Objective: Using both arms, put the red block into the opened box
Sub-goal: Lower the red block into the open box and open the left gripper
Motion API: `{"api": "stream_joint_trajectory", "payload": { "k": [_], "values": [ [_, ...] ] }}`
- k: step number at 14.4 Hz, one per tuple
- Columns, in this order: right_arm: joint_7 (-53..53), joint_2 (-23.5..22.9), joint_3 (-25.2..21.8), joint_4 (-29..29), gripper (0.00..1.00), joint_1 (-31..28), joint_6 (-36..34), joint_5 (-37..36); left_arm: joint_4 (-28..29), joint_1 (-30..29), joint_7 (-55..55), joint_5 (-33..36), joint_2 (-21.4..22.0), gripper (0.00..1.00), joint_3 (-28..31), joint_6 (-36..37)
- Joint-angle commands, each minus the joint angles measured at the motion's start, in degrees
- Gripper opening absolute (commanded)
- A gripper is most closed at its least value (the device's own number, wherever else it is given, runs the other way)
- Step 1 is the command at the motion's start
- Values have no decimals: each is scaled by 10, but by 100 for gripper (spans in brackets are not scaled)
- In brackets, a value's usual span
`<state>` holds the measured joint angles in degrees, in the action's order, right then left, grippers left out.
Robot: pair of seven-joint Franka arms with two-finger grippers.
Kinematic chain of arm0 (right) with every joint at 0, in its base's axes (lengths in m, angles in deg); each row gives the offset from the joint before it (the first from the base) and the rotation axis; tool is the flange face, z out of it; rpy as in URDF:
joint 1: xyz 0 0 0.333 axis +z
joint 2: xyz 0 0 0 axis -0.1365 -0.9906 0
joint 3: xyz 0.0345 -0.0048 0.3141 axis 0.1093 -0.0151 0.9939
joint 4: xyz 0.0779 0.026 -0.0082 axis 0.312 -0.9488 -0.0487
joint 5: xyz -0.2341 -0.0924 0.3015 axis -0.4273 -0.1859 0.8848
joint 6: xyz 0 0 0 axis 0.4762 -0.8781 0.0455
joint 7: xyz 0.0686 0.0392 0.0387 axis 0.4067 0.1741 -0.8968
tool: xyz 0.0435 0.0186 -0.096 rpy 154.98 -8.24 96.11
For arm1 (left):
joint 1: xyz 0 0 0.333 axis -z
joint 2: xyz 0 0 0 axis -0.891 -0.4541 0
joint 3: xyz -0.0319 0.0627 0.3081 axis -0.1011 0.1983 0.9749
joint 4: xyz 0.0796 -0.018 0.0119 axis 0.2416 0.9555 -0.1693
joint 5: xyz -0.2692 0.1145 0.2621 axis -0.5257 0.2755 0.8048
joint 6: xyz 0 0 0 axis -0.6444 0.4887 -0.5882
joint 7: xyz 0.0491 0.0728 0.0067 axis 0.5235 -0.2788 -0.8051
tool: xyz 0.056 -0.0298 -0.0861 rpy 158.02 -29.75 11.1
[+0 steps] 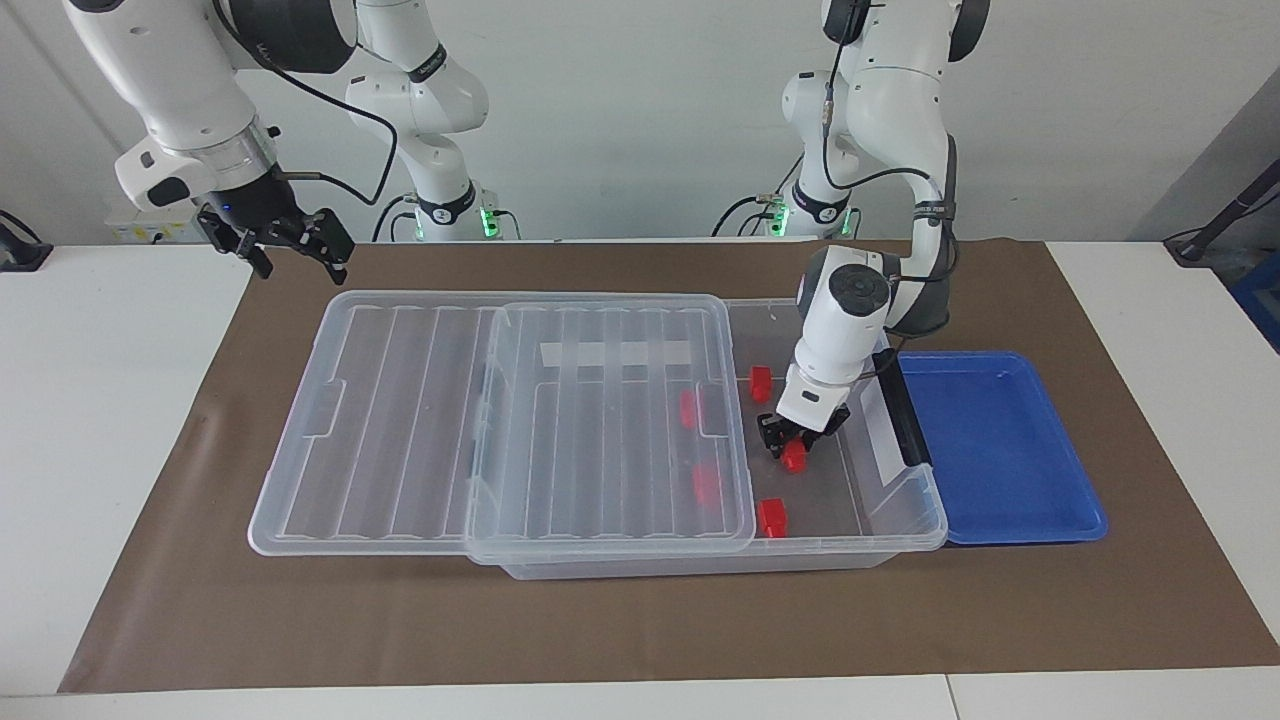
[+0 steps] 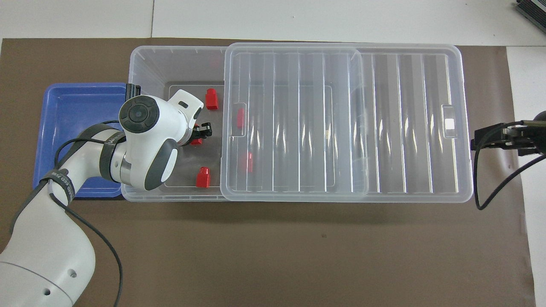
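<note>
1. the left gripper (image 1: 791, 440) is down inside the uncovered end of the box (image 1: 905, 520), at the left arm's end of the desk (image 1: 120, 400).
2. the red block (image 1: 794, 457) sits right at the tips of that gripper, low over the box floor; i cannot tell whether the fingers are clamped on it or have let go of it.
3. in the overhead view the left arm's wrist covers most of the gripper (image 2: 200, 133), and only a sliver of the red block (image 2: 196, 141) shows under it.
4. the clear ribbed lid (image 1: 610, 420) lies slid toward the right arm's end, covering most of the box and leaving only the end by the black handle (image 1: 903, 410) uncovered.
5. four other red blocks are in the box: two in the uncovered part (image 1: 761, 381) (image 1: 771, 517) and two seen through the lid (image 1: 688, 408) (image 1: 706, 482).
6. a blue tray (image 1: 1000, 450) lies just beside the handle end of the box.
7. the right gripper (image 1: 298, 252) hangs in the air over the brown mat (image 1: 640, 620) near the lid's corner, fingers apart and holding nothing; that arm waits.
</note>
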<state>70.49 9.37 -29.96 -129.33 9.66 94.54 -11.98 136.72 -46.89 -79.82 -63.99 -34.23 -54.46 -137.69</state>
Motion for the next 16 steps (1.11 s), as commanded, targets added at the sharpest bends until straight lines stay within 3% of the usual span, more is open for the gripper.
{"api": "stream_joint_trajectory", "payload": {
  "k": [1, 4, 11, 16],
  "values": [
    [-36, 7, 3, -13, 68, -8, 21, -3, 13, 3, -20, 13, 5, 100, 7, -7],
    [-38, 7, 3, -14, 1, -14, 22, -3, 2, 10, -45, 13, 15, 100, 10, 39],
    [-64, 6, 2, -18, 0, -33, 36, -3, -25, -1, -84, 13, 92, 100, 12, 166],
    [-103, -12, 2, -38, 0, -67, 119, -3, -82, -1, -78, 64, 134, 100, 15, 296]
  ]
}}
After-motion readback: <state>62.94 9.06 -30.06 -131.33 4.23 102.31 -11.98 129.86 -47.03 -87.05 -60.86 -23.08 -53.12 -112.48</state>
